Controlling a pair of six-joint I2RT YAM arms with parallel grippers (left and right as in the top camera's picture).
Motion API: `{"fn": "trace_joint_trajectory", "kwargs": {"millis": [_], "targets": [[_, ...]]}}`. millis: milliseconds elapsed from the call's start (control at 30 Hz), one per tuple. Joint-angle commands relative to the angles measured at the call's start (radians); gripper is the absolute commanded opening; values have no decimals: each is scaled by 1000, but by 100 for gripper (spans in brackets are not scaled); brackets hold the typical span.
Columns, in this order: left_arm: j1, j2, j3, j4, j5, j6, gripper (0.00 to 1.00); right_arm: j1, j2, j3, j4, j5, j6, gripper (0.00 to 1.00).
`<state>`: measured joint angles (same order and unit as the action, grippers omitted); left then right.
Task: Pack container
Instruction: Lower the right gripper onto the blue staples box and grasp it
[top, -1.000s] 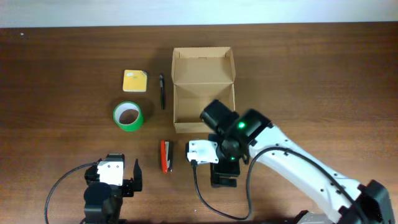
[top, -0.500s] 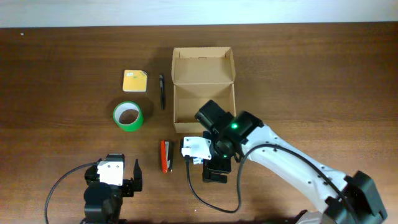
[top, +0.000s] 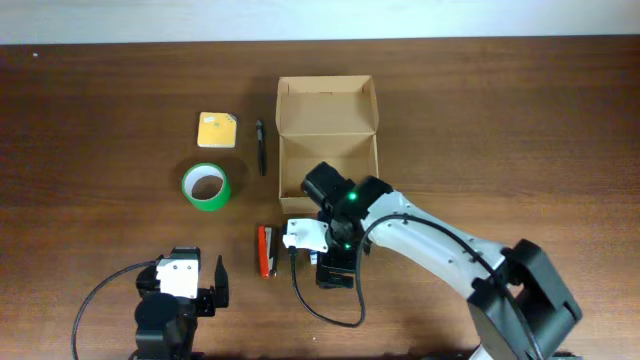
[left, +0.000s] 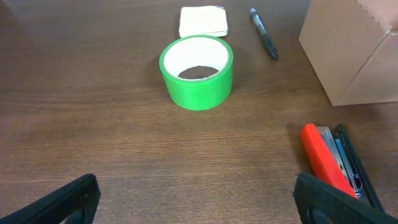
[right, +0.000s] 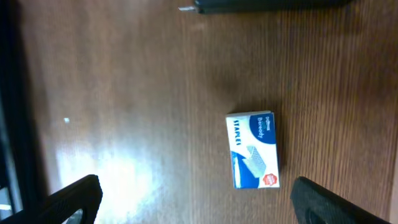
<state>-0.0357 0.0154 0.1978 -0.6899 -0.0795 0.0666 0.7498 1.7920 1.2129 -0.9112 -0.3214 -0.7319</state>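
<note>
The container, a tan cardboard box (top: 328, 150), stands open with its flap lid raised at the back; its corner shows in the left wrist view (left: 354, 50). My right gripper (top: 334, 272) hangs just in front of the box, pointing down, open and empty (right: 199, 202). A small blue-and-white staples box (right: 254, 149) lies on the table between its fingers, nearer the right finger, untouched; the arm hides it in the overhead view. My left gripper (top: 190, 288) is open and empty (left: 199, 199) near the front edge.
A red-and-black stapler (top: 268, 250) (left: 333, 168) lies left of my right gripper. Green tape roll (top: 206, 187) (left: 196, 72), yellow sticky notes (top: 217, 130) (left: 203, 22) and a black pen (top: 262, 147) (left: 263, 33) lie left of the box.
My right arm has moved left along the front of the box, toward the stapler. The left arm has not moved.
</note>
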Motion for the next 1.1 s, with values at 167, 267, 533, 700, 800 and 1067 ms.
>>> {"fn": "trace_joint_trajectory", "kwargs": {"millis": [167, 267, 533, 700, 800, 1067], "targets": [[7, -10, -3, 5, -8, -6, 100, 10, 83, -5, 35, 46, 7, 99], [7, -10, -3, 5, -8, -6, 100, 10, 107, -5, 62, 71, 7, 99], [7, -10, -3, 5, -8, -6, 100, 9, 146, -6, 102, 148, 6, 99], [7, -10, -3, 5, -8, -6, 100, 9, 147, -10, 124, 146, 7, 93], [7, -10, -3, 5, -8, -6, 100, 9, 147, -18, 138, 146, 7, 90], [7, -10, -3, 5, -8, -6, 100, 10, 148, -64, 169, 145, 7, 77]]}}
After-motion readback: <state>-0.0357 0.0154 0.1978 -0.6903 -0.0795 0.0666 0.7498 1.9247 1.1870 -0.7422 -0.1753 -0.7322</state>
